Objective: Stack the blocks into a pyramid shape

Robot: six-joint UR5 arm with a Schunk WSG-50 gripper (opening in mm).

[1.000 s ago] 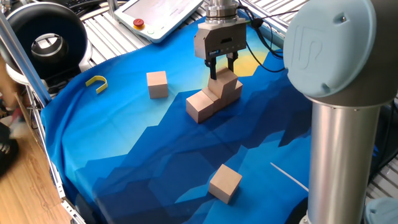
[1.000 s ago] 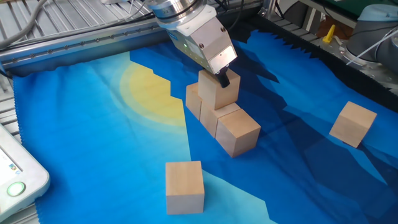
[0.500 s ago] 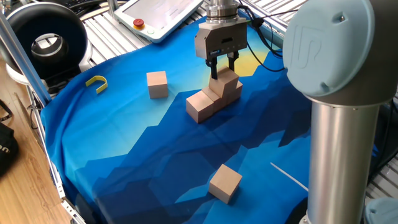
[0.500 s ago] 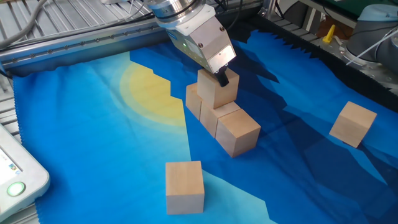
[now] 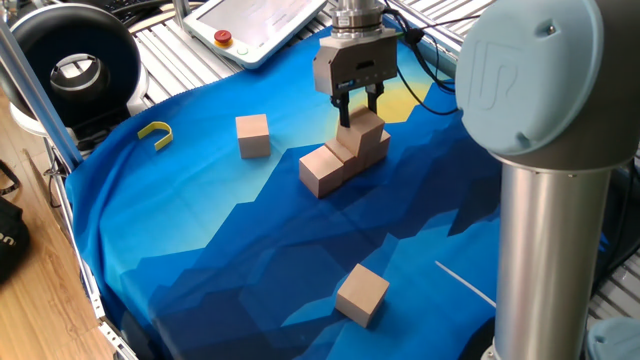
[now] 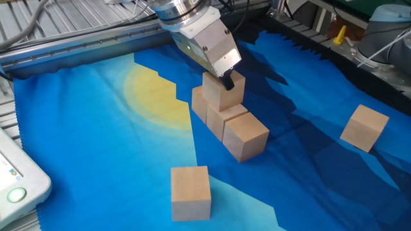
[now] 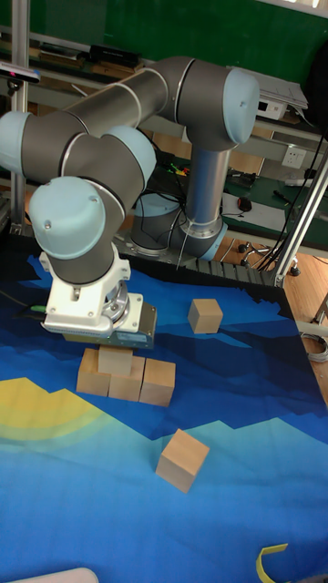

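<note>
Three tan blocks form a row (image 6: 246,136) (image 5: 322,172) (image 7: 158,383) on the blue cloth. A fourth block (image 6: 220,93) (image 5: 365,132) (image 7: 114,361) is on top of the row, over its far and middle blocks. My gripper (image 6: 225,82) (image 5: 357,110) is shut on this block from above. I cannot tell whether it rests on the row or hangs just over it. One loose block (image 5: 253,135) (image 6: 191,192) (image 7: 182,460) lies on one side of the row. Another loose block (image 5: 362,295) (image 6: 364,128) (image 7: 205,315) lies on the opposite side.
A small yellow hook piece (image 5: 156,133) lies near the cloth's left edge. A white pendant with a red button (image 5: 255,25) rests beyond the cloth. The arm's grey column (image 5: 560,230) stands at the right. A black round device (image 5: 75,65) sits at the far left.
The gripper and the block it holds have shifted slightly toward the far end of the row. The other blocks have not moved.
</note>
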